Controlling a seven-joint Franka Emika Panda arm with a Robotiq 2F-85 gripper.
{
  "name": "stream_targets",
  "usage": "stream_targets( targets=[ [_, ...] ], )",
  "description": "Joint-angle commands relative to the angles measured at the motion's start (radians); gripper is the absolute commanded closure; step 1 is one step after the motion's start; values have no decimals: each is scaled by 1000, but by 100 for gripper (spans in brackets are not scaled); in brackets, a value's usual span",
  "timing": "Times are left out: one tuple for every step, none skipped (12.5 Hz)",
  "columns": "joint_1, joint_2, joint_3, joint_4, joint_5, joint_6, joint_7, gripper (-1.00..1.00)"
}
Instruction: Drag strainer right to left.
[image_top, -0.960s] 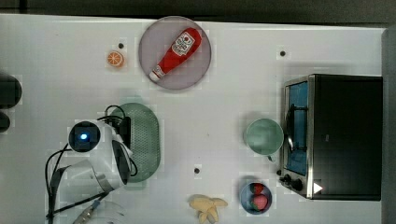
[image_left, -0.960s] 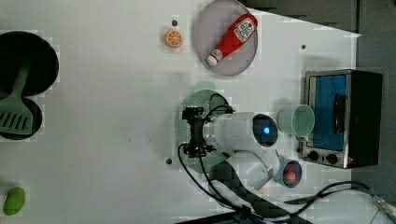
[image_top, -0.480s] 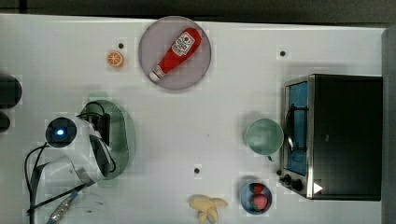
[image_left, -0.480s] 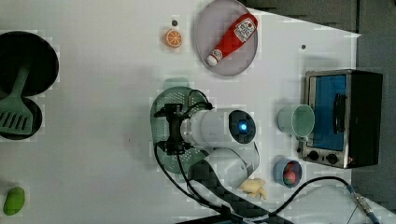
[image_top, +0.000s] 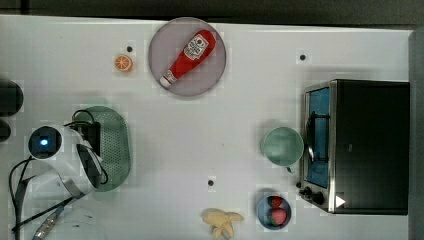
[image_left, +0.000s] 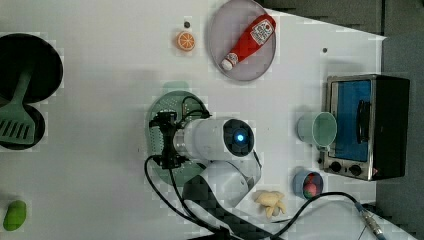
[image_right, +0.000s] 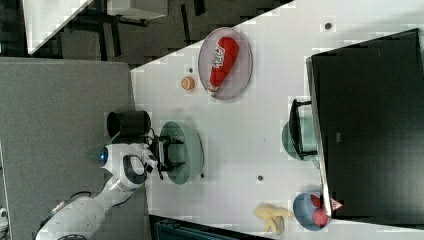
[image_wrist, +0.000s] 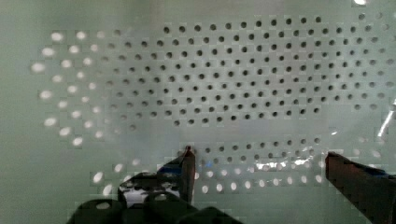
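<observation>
So right now my gripper (image_wrist: 257, 161) is sitting down inside the strainer (image_top: 114, 145), fingers spread wide apart with nothing pinched between them, just the perforated bowl right under the tips in the wrist view, so I'd guess I'm pushing on the inside wall rather than gripping anything. Whether the tips actually touch the plastic I can't tell. In the top view the strainer is way over at the top view's left, though with plenty of table still to its left, so I'd call the drag basically done or very nearly; what's left is probably lifting out clean without nudging it back. Going left to right across the top view: there's a dark round thing (image_top: 10, 97) at the far left edge, just past the strainer, which is the only stuff I could shove it into if I kept going. Then the orange slice (image_top: 123, 63) up near the back, well apart from me, and the grey plate (image_top: 215, 75) with the ketchup bottle (image_top: 187, 57) lying on it. Lower down near the front is a banana (image_top: 222, 222), then a small blue bowl (image_top: 273, 211) with red fruit in it. Further right the pale green cup (image_top: 283, 146) sits just beside the toaster oven (image_top: 360, 145), which takes up the far right. None of that is in my way, everything's well apart from the strainer. My own cable (image_top: 20, 200) trails off the front corner, worth not snagging on the way up.
</observation>
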Motion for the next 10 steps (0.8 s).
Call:
stream_targets(
  targets=[
    [29, -5, -10, 38, 1, 8, 61, -100],
    [35, 2, -10, 45, 3, 9, 62, -100],
    [40, 6, -10, 56, 4, 14, 61, -100],
    [44, 10, -9, 64, 11, 10, 62, -100],
    [48, 12, -10, 69, 15, 11, 62, -100],
    [48, 11, -13, 71, 15, 13, 62, -100],
    [48, 4, -16, 72, 15, 8, 62, -100],
    [47, -13, -26, 68, 12, -11, 55, -100],
    [46, -44, -44, 61, 11, -56, 32, -100],
    [45, -88, -68, 53, 11, -113, -23, -100]
  ],
)
